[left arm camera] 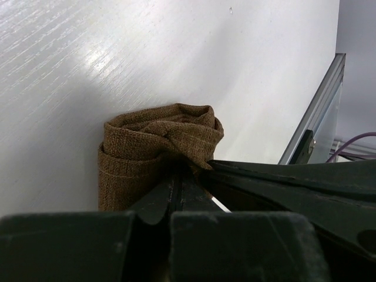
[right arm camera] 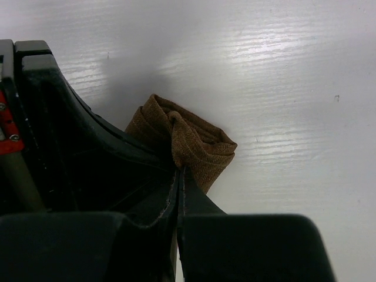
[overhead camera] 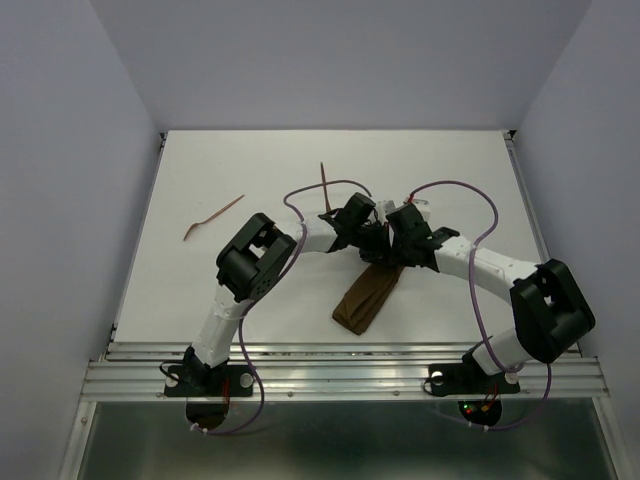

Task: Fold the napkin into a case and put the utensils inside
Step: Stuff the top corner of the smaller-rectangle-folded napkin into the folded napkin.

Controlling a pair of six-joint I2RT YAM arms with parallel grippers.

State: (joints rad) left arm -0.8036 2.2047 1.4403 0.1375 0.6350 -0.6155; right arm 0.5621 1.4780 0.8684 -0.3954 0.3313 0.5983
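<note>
The brown napkin (overhead camera: pixel 365 300) lies folded narrow on the bench (overhead camera: pixel 450 170), between the arms. The left fingers (left arm camera: pixel 155 202) and right fingers (right arm camera: pixel 197 205) are both squeezed tight on its far end. It looks soft and floppy, so pinch the edges. The utensils (overhead camera: pixel 212 218) lie farther off.

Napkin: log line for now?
left claw shut on folded dark brown cloth napkin | right claw shut on it | two reddish-brown sticks outside
</note>
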